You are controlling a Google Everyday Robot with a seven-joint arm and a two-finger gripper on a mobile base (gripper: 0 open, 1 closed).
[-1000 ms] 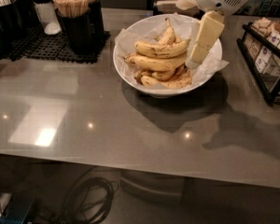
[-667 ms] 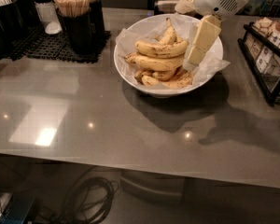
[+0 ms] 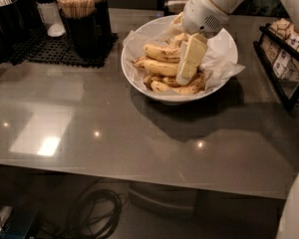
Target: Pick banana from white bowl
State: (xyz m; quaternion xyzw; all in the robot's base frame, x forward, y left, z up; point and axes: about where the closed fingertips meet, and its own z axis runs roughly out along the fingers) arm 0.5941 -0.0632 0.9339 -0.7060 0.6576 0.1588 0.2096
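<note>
Item, gripper [image 3: 189, 61]: I am seeing it shifting leftward and downward from its earlier station near the right-hand side of the white bowl [image 3: 139, 83]. It is now hanging deeper inside the bowl, low over the right part of the heap of bananas [image 3: 159, 59], and covering fruit that was showing a second ago. Item, rounded white wrist housing [image 3: 205, 15]: it is travelling along with the gripper, dropping from the top edge of my view and now sitting above the bowl's far rim.
</note>
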